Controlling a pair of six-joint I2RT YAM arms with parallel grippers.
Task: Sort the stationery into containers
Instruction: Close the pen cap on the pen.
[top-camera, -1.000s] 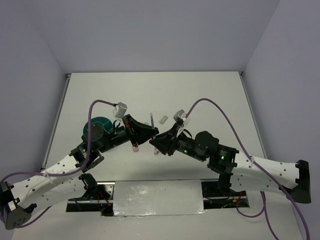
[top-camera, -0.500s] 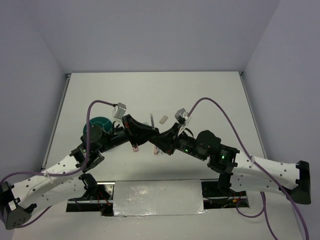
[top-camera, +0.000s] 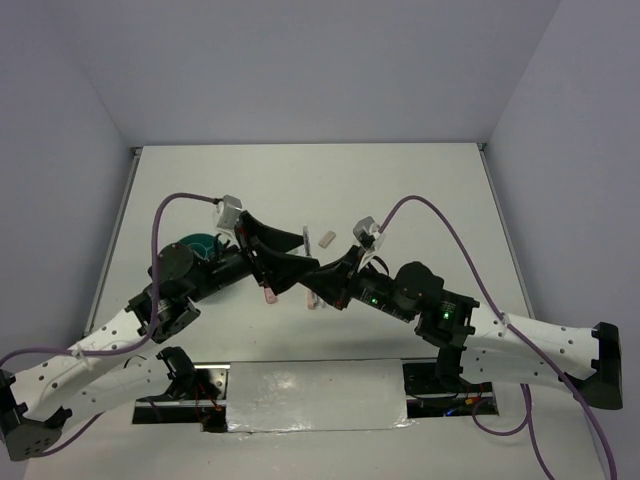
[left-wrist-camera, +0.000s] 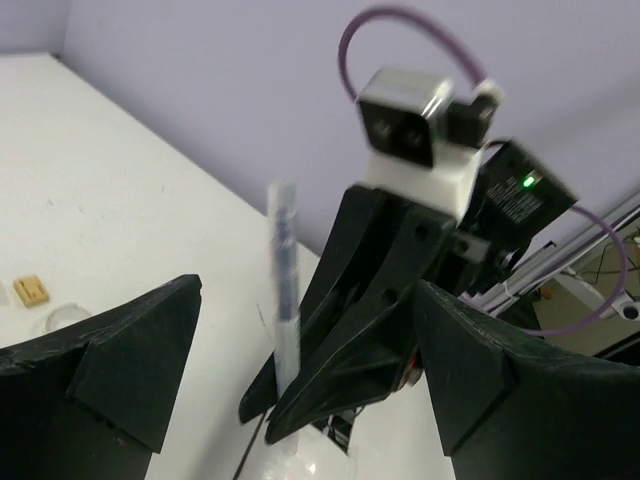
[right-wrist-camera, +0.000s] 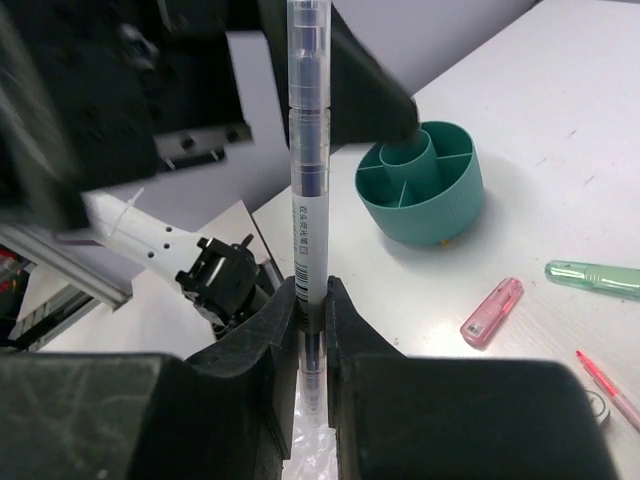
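Note:
My right gripper (right-wrist-camera: 312, 300) is shut on a thin dark pen (right-wrist-camera: 308, 190) with a clear barrel, gripping its lower part so it stands upright. My left gripper (left-wrist-camera: 305, 300) is wide open, its fingers (left-wrist-camera: 130, 360) standing either side of that pen (left-wrist-camera: 283, 290) without touching it. The two grippers meet tip to tip above the table (top-camera: 305, 252), (top-camera: 318, 282). The teal container (right-wrist-camera: 420, 180) stands behind, its compartments showing nothing inside. On the table lie a pink stick (right-wrist-camera: 492, 312), a mint-green tube (right-wrist-camera: 595, 277) and a thin pink pen (right-wrist-camera: 610, 390).
A beige block (top-camera: 326, 239) lies just beyond the grippers. A tan nub (left-wrist-camera: 30, 290) and a clear tape ring (left-wrist-camera: 62, 318) rest on the table to the left. The teal container (top-camera: 200, 245) is partly hidden under the left arm. Grey walls enclose the table (top-camera: 420, 190).
My left gripper has opened wide and let go of the pen, which stays in my right gripper. The right jaws have closed tighter on it. The left arm drew back slightly.

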